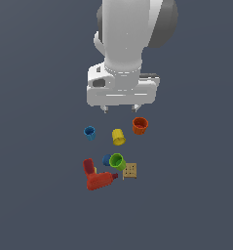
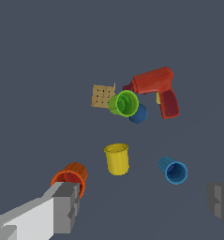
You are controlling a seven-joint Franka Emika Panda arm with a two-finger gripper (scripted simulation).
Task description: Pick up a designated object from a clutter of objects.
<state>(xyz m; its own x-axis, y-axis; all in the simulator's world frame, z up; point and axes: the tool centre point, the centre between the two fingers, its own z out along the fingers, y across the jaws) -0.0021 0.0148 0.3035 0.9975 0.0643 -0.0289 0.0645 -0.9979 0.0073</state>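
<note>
The designated object, a small plain blue cup [image 1: 89, 132] [image 2: 173, 170], stands upright on the grey floor at the exterior view's left of the clutter of objects. My gripper [image 1: 120, 108] [image 2: 141, 204] hangs open well above the floor, behind the cups, holding nothing. In the wrist view its grey fingers [image 2: 62, 206] frame the scene, and the blue cup sits nearer the other finger. A yellow cup [image 1: 118, 136] [image 2: 117, 159] and an orange cup [image 1: 140, 125] [image 2: 71, 177] stand beside the blue one.
Farther from the arm lie a green cup [image 1: 117, 161] [image 2: 123, 103] touching a blue round thing [image 1: 106, 159] [image 2: 139, 114], a tan cracker-like square [image 1: 130, 170] [image 2: 102, 96] and a red toy drill.
</note>
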